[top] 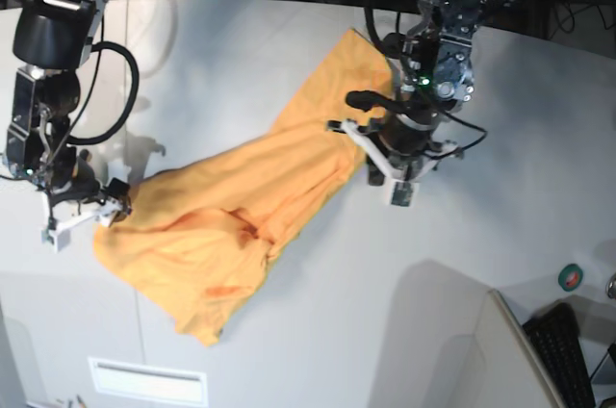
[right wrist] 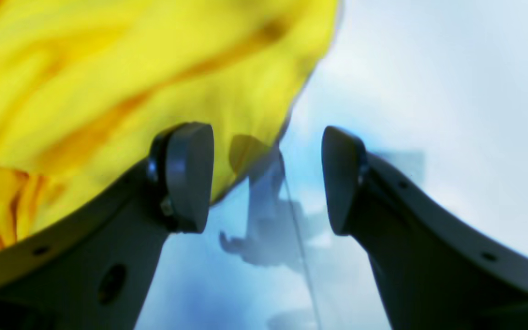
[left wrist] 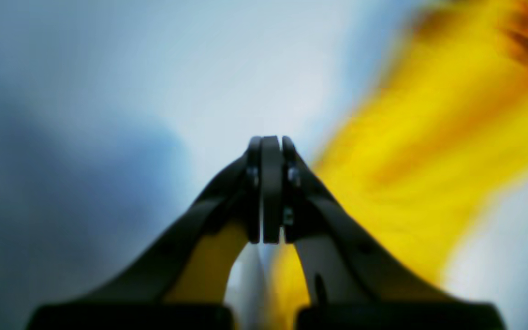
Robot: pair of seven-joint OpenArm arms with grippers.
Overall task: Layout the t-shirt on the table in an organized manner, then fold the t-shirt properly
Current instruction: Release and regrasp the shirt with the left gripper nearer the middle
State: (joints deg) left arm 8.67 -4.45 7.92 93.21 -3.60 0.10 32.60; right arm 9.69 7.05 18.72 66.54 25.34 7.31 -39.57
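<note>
T-shirt [top: 241, 206] spread rumpled, diagonal across worktop [top: 500, 225] centre, not yet flat. Left hand [left wrist: 271, 190] pressed together, gripping nothing visible. Right hand [right wrist: 266, 178] apart beside cloth edge, placed for grasping and straightening.

The t-shirt [top: 250, 206] sprawls diagonally across the worktop [top: 500, 196], left and right end effectors [top: 91, 211] beside its edge.
</note>
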